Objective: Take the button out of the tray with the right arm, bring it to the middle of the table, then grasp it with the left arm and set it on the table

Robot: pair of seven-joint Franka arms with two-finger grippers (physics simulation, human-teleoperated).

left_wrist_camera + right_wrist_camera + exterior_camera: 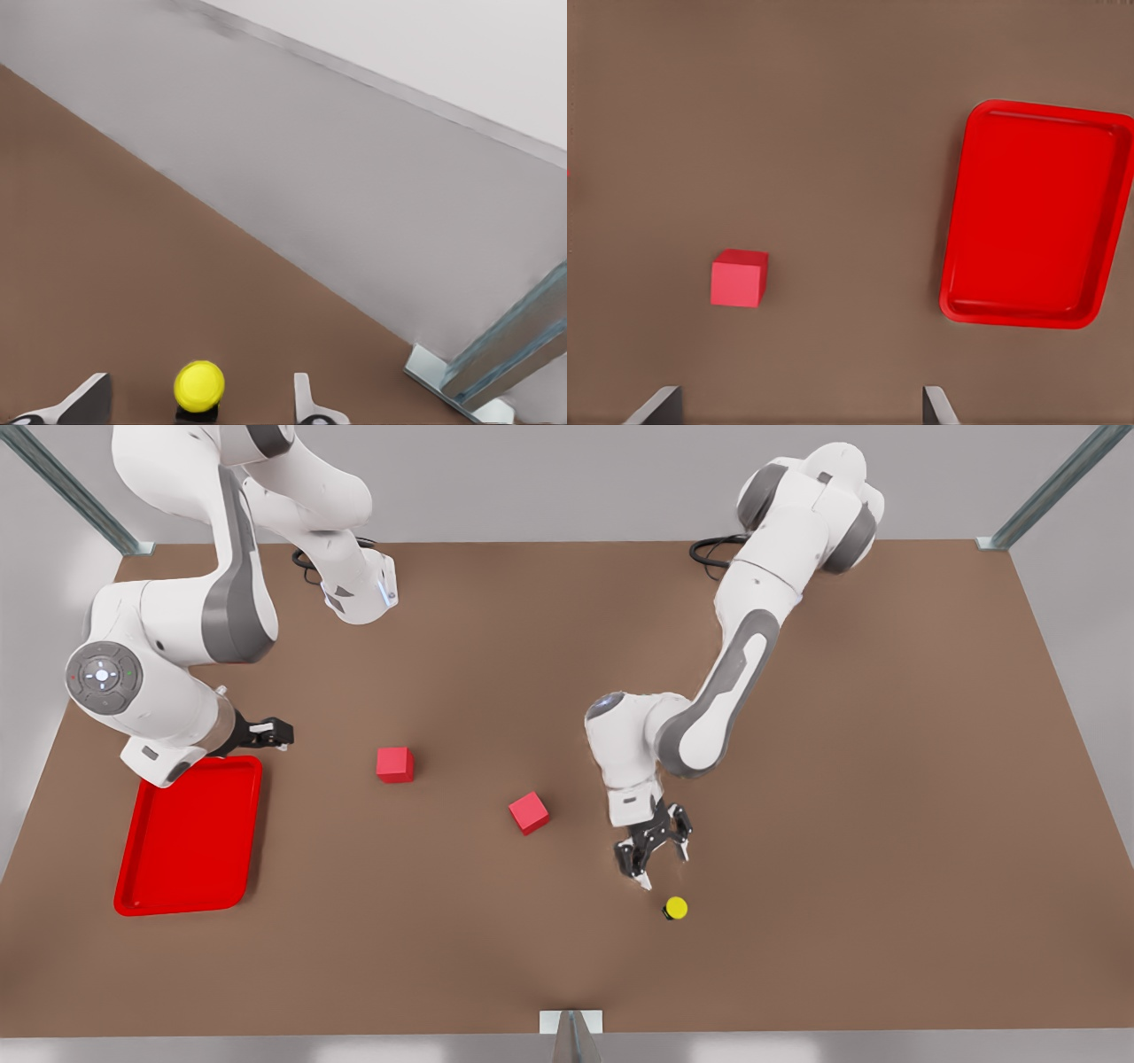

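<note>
Your button (676,907) is sitting on the table (886,824), just near of the left gripper (656,856), fingers spread. Your right gripper (266,733) is waiting by the tray (190,837), fingers spread too.

Yellow-capped button (198,388) upright on brown table (97,266), between spread fingertips (84,400) of left gripper (197,403), touching neither. Metal frame post (505,350) beyond table edge.

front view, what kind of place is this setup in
Probably a simulated tabletop robot workcell, not a home or shop: two white arms fixed to a plain brown table, metal frame struts at the corners, and simple props like a red tray and red cubes.
</note>
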